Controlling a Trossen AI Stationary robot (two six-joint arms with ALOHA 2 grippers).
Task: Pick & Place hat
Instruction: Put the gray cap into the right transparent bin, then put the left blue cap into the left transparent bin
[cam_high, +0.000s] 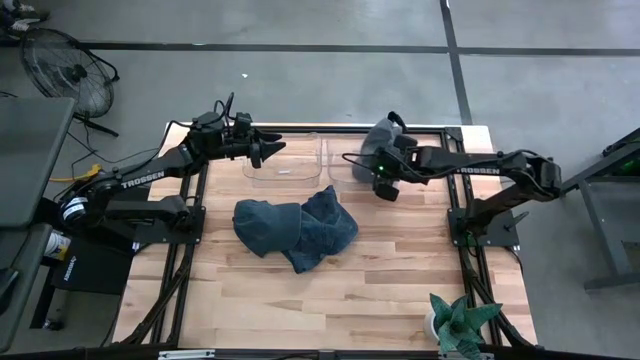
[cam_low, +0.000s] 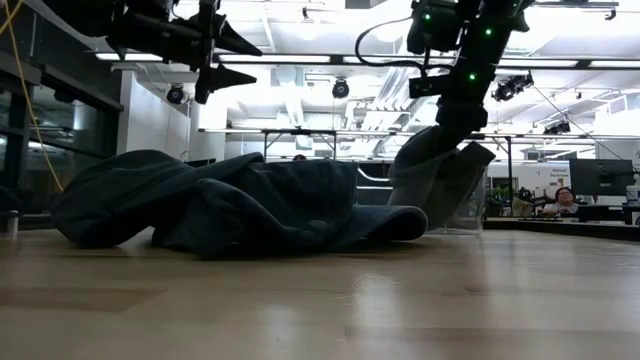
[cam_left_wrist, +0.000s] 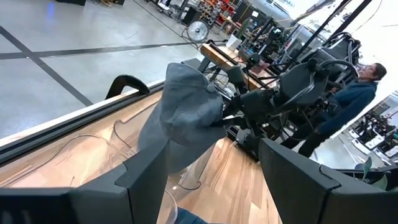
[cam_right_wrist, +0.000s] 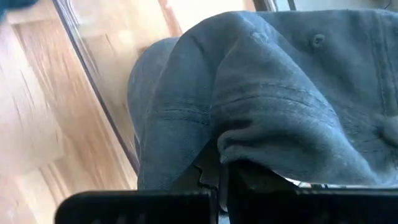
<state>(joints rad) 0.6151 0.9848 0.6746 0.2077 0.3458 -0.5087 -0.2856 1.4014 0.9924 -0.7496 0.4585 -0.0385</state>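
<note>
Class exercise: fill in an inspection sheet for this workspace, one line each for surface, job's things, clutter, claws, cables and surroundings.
Surface: wooden table, bare at the near side.
Job's things: grey hat held over a clear bin at the far edge; second clear bin beside it; dark blue hats mid-table.
Clutter: small potted plant at a near corner.
Claws: right claw shut on the hat; left claw open over the second bin.
Cables: yellow cable on the floor, left.
Surroundings: floor fan; person beyond the table.
</note>
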